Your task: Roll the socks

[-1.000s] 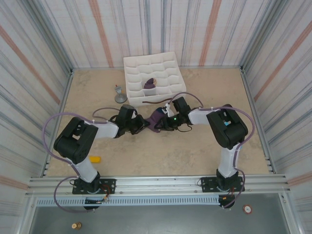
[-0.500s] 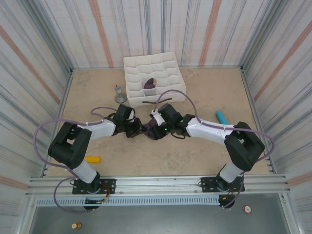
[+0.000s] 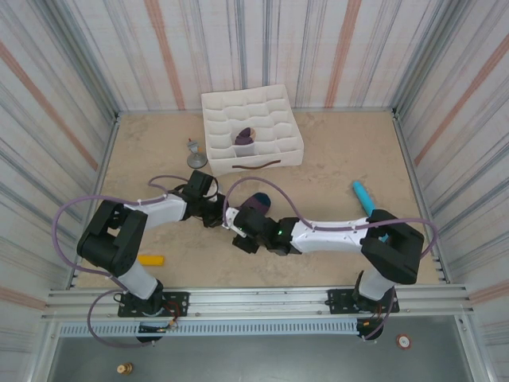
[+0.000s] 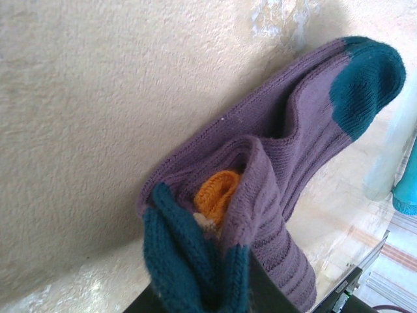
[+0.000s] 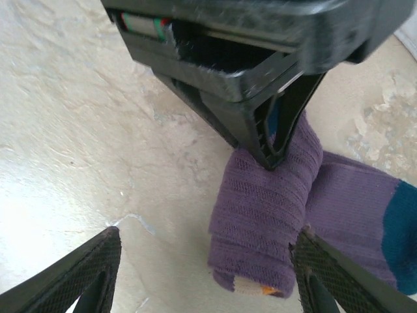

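A purple sock (image 4: 287, 143) with a teal toe lies half rolled on the table, its orange cuff (image 4: 217, 192) tucked inside the roll. My left gripper (image 4: 208, 287) is shut on the rolled end, and its black fingers (image 5: 273, 140) pinch the top of the roll (image 5: 264, 222). My right gripper (image 5: 207, 236) is open and low over the table, with the roll between its fingers, close to the right one (image 5: 339, 274). From above, the sock (image 3: 256, 201) lies just right of the left gripper (image 3: 220, 212), and the right gripper (image 3: 241, 233) sits in front of it. A second sock, rolled (image 3: 244, 137), rests in the tray.
The white compartment tray (image 3: 270, 103) stands at the back centre. A teal cylinder (image 3: 363, 193) lies to the right, a yellow block (image 3: 150, 259) at the front left, and a small grey stand (image 3: 195, 156) left of the tray. The right forearm (image 3: 334, 233) stretches across the front middle.
My right arm has swung from behind the sock round to its near side, leaving the sock uncovered from above. The left gripper has moved a little to the front left, still clamped on the roll.
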Available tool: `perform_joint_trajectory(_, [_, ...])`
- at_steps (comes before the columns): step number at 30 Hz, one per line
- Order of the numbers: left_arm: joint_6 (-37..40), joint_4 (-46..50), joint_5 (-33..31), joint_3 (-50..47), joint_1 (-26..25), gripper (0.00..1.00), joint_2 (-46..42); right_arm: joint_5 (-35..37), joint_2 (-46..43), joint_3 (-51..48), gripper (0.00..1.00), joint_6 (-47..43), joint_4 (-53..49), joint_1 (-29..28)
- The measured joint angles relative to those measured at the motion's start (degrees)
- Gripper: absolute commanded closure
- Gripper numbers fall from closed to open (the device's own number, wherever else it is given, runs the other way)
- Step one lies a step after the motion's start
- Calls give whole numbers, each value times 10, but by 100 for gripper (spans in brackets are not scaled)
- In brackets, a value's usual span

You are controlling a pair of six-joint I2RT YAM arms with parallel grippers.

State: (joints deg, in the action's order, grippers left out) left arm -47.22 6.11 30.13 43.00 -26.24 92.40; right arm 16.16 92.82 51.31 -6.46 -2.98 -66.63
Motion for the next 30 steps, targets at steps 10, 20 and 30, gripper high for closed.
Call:
perform_joint_trajectory(10, [14, 12, 12, 0, 4, 100, 0, 88, 74, -16, 33, -54, 79, -13])
perform_joint_trajectory(20, [20, 18, 14, 0, 11, 99, 0, 118, 108, -19, 48, -70, 129, -14])
perform_joint_trajectory(30, [20, 16, 12, 0, 17, 73, 0, 95, 110, -28, 83, -57, 160, 1])
